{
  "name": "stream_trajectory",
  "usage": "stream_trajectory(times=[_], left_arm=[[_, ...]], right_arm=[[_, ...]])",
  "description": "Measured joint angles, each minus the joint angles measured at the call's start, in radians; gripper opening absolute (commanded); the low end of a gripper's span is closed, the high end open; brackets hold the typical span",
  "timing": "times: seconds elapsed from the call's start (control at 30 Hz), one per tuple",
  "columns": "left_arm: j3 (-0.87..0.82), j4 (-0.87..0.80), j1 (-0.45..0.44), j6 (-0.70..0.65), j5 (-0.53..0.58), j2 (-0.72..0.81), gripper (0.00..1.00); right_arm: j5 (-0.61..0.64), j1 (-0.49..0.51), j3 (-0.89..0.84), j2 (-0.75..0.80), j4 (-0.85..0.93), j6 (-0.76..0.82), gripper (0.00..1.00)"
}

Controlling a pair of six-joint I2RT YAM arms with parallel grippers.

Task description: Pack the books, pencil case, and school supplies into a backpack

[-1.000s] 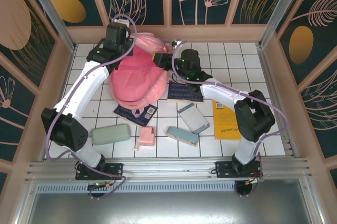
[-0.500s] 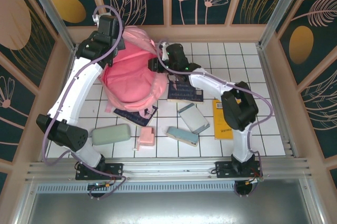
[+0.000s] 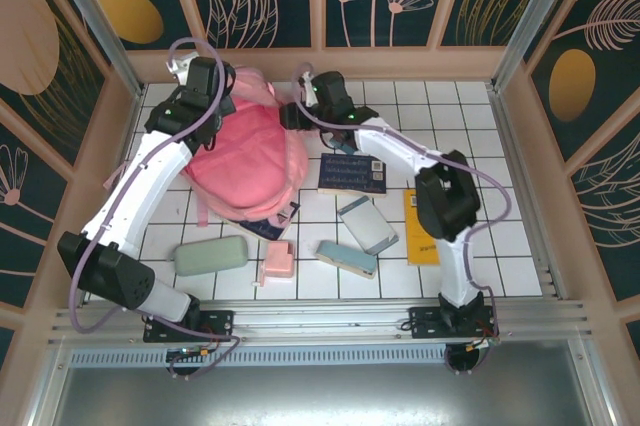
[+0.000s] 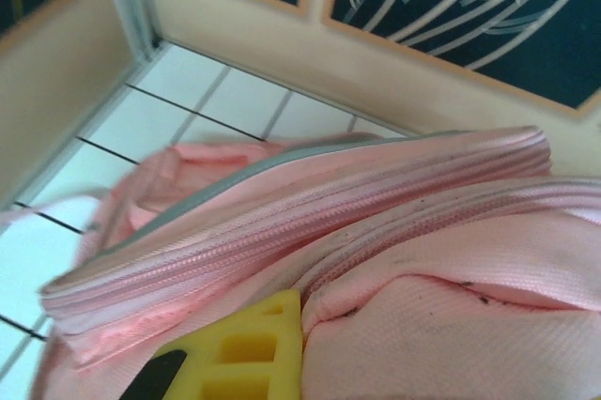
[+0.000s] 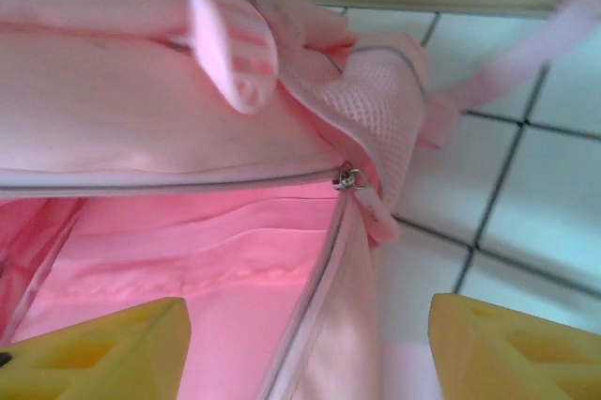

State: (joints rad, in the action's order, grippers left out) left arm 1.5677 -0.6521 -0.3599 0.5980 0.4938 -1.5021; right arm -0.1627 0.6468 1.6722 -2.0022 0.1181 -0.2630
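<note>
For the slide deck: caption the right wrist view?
Open right end effector at the unzipped mouth of the pink backpack.

We find the backpack (image 3: 245, 151) at the far left of the bench (image 3: 460, 116). Just right of it lies one book (image 3: 352, 174), and a second book (image 3: 268, 221) pokes out from under its near edge. Along the near side, left to right, lie the pencil case (image 3: 210, 255), boxy block (image 3: 275, 262) and flat slab (image 3: 346, 257). A rectangular case (image 3: 367, 224) sits behind the slab, and the largest book (image 3: 425, 246) is rightmost.

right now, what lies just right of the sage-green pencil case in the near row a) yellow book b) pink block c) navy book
b: from above, the pink block sits just right of the pencil case, with a gap between them.
</note>
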Motion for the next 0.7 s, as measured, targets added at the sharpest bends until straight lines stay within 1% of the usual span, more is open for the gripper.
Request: stream_trajectory(times=[0.2, 0.3, 0.4, 0.53, 0.6, 0.7], left_arm=[[-0.108, 0.176, 0.009, 0.024, -0.148, 0.0, 0.0], [-0.154, 0.256, 0.015, 0.042, -0.212, 0.0, 0.0], [-0.191, 0.31, 0.018, 0.055, -0.275, 0.0, 0.0], [-0.245, 0.387, 0.02, 0.051, -0.356, 0.004, 0.0], [-0.281, 0.427, 0.021, 0.039, -0.397, 0.013, 0.0], [-0.297, 0.435, 0.021, 0.015, -0.432, 0.016, 0.0]], right_arm=[[0.024, 0.0, -0.223, 0.294, -0.051, 0.003, 0.72], [0.044, 0.001, -0.343, 0.436, -0.036, 0.003, 0.71], [0.055, 0.001, -0.438, 0.537, 0.028, 0.003, 0.7], [0.053, 0.018, -0.54, 0.64, 0.163, 0.014, 0.7], [0.05, 0.043, -0.556, 0.671, 0.231, 0.025, 0.69], [0.038, 0.087, -0.555, 0.699, 0.34, 0.053, 0.67]])
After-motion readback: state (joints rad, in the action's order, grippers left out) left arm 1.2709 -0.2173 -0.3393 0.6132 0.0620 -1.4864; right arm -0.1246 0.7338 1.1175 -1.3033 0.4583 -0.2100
